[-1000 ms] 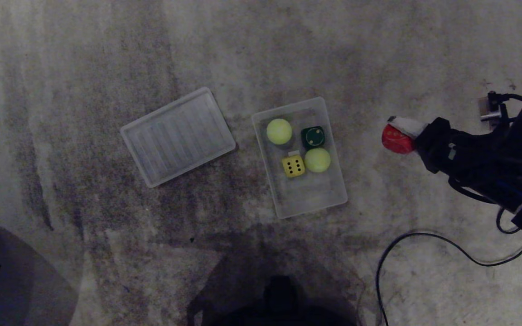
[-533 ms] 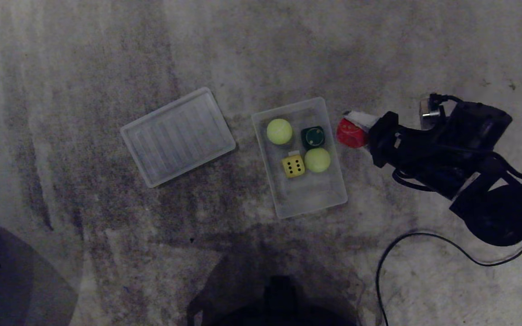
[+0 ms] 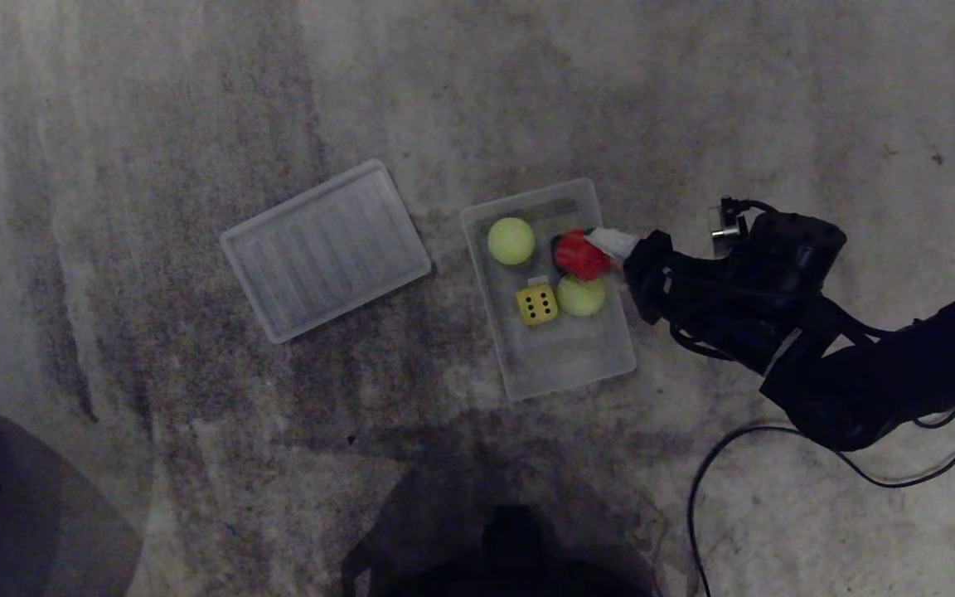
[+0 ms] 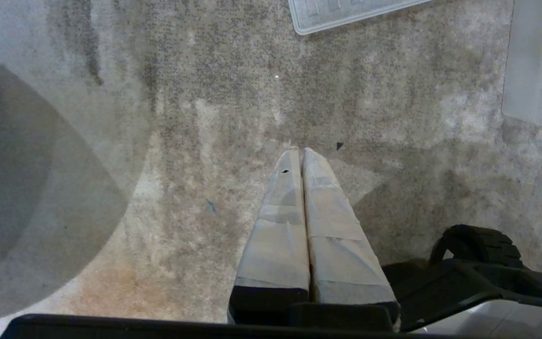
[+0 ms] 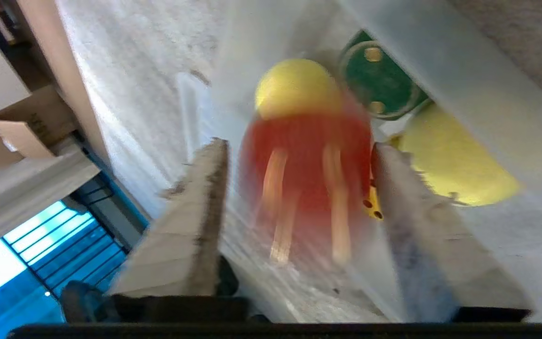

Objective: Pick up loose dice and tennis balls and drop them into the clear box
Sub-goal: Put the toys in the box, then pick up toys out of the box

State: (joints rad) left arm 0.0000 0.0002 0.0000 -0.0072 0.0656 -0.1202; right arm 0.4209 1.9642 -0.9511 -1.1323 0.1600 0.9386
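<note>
Over the clear box (image 3: 550, 365), right gripper (image 5: 299, 155) spread; red die (image 5: 306, 174) (blurred) hides green die (image 5: 379, 80).

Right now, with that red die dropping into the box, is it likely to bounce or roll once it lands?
The red die has rounded corners, so it may tumble a little. It looks light, so a small bounce is likely. The two balls and green die crowd its landing spot, and the box walls should probably contain it.
</note>
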